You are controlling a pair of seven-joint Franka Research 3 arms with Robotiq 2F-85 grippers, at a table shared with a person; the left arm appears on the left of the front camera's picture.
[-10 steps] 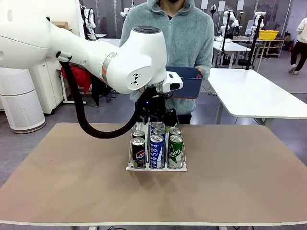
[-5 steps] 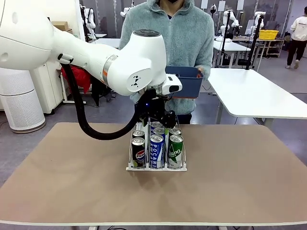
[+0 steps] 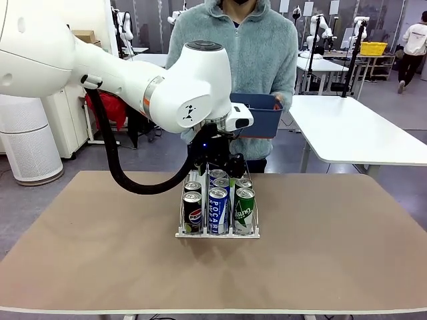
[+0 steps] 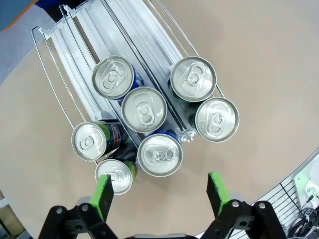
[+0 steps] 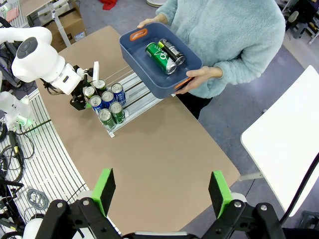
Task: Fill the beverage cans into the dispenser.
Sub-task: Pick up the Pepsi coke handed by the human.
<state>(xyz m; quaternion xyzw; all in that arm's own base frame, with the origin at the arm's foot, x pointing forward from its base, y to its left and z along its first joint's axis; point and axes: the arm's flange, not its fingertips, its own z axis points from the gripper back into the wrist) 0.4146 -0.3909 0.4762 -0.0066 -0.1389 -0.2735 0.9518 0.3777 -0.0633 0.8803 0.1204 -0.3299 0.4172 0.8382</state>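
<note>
The dispenser point(image 3: 217, 234) is positioned on the tabletop point(image 3: 100, 253), near its middle and towards the far edge. Seven beverage cans point(image 4: 144, 109) are stood upright in its three lanes and are grouped at the end nearer the robot. The rest of each lane is left bare. In the front row, a black Pepsi can point(image 3: 193, 214) is seated in the left lane, a blue-and-white Pocari can point(image 3: 218, 211) in the middle lane and a green can point(image 3: 244, 211) in the right lane. Further cans are lined up directly behind them.

The left pincer point(image 4: 161, 181) is held directly above the grouped cans and is pointed straight down. Its jaws are spread to full width and nothing is gripped between the green pads point(image 4: 103, 191).

The right pincer point(image 5: 162, 185) is held high over the tabletop, well apart from the dispenser. Its jaws are likewise spread wide and nothing is held.

At the far side, a dark blue bin point(image 5: 133, 52) is held by a person's hands point(image 5: 197, 75) near the far end of the dispenser. Two cans, one green point(image 5: 159, 57) and one black point(image 5: 172, 50), are laid on their sides in the bin.
</note>
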